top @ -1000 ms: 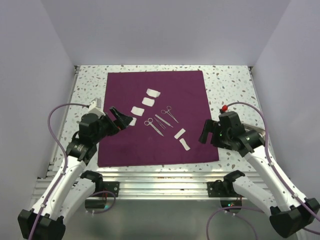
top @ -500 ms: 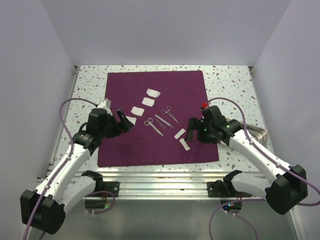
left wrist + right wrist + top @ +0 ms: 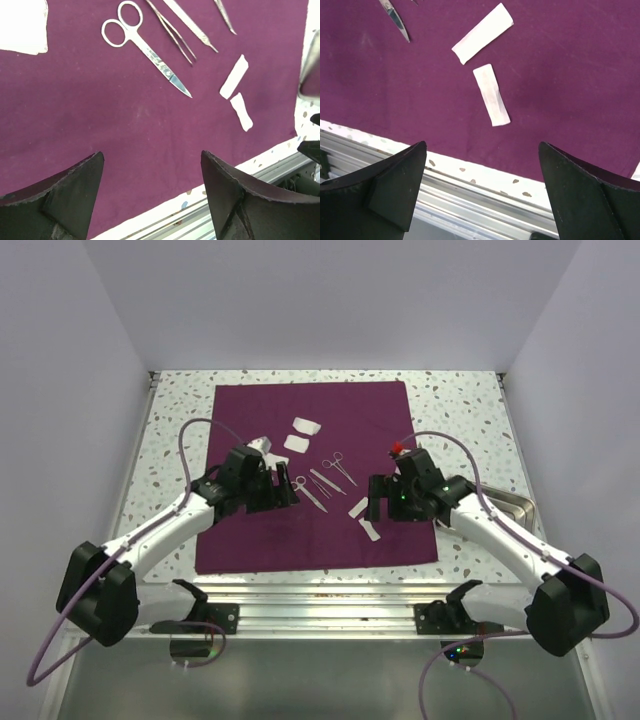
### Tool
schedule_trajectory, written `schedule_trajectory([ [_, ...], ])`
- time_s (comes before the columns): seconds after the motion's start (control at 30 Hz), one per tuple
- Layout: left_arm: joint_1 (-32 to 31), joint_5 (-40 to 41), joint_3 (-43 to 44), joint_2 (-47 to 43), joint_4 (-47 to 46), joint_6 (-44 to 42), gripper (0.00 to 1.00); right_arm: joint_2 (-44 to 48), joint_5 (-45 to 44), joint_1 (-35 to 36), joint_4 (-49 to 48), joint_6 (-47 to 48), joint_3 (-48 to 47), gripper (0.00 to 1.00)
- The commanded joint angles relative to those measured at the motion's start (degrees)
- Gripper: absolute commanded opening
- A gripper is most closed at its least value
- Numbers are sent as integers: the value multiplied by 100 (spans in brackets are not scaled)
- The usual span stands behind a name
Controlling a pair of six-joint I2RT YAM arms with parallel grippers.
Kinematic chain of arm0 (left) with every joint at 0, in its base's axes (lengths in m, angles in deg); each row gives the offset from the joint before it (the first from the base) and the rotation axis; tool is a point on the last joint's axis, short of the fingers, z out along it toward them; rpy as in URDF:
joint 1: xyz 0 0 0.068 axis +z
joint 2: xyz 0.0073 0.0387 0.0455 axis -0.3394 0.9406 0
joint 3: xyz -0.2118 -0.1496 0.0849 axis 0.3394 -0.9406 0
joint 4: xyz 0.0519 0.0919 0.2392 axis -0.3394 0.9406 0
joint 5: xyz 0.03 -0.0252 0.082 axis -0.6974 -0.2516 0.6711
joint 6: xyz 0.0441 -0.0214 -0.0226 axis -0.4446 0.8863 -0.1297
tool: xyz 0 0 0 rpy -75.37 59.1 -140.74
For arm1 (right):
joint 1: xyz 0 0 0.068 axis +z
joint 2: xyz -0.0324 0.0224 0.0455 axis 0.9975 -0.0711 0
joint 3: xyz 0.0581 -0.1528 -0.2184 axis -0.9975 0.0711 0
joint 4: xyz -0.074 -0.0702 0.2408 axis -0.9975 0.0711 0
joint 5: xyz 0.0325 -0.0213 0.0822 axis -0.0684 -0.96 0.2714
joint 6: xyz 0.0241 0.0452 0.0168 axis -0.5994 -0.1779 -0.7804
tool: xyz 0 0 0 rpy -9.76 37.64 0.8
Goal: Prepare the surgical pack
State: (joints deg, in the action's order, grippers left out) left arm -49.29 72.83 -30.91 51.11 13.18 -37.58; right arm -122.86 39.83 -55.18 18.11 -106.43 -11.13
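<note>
Swung inward over the last second, both arms: left gripper from the left border of the cloth to just beside the scissors, right gripper from off the right border to above the two gauze strips. No shift among the things lying on the cloth.

Nearest, at the left wrist: fingers spread wide, nothing between them, only bare plum fabric and its front hem below. Same at the right wrist: wide apart, empty, hovering over the cloth by the gauze strips. Nearer strip just ahead, farther strip beyond it, close but not touching.

Further in, mid-cloth: scissors, then tweezers, then a smaller ringed clamp, side by side, each flat on the fabric. Beyond those, toward the far left: square gauze pads, one partly hidden behind the left arm.

Off to the right, on the speckled table and off the cloth: steel tray, mostly hidden behind the right arm, contents impossible to tell.

Judged barely begun: cloth laid flat, instruments and gauze loose on it, nothing gripped. Left to do, probably: gather instruments and gauze with the tray, then fold the cloth over the lot.
</note>
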Motion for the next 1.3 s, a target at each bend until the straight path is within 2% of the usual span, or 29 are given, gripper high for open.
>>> schedule_trajectory([
  [0.0,-25,-126,132,289,-604,255,81,-284,82,20,-414,356,-297,97],
  [0.2,-34,277,738,1256,-376,781,79,-1084,117,20,-660,568,-736,85],
  [0.37,-43,850,1818,2249,423,1134,77,-1506,-67,20,-459,664,-1228,77],
  [0.53,-122,718,3521,3539,1644,1529,67,-1761,108,-7,51,577,-1790,68],
  [0.57,-140,396,3734,3691,1776,1625,63,-1796,135,-7,173,585,-1887,67],
  [0.6,-192,384,3945,3831,2126,1826,58,-1797,100,-7,427,585,-1966,66],
  [0.67,-245,306,4491,4174,2436,2143,54,-1770,108,-50,700,524,-2029,63],
  [0.77,-359,445,4975,4526,2989,2425,52,-1657,258,-147,947,427,-1959,63],
  [0.8,-377,437,5028,4597,3234,2504,49,-1604,276,-147,983,366,-1854,63],
  [1.07,-439,367,5142,5054,3544,2707,41,-1155,329,-244,992,76,-1291,63],
  [1.27,-412,490,6153,5661,3983,2523,40,-1058,258,-279,1168,-30,-1396,63],
])
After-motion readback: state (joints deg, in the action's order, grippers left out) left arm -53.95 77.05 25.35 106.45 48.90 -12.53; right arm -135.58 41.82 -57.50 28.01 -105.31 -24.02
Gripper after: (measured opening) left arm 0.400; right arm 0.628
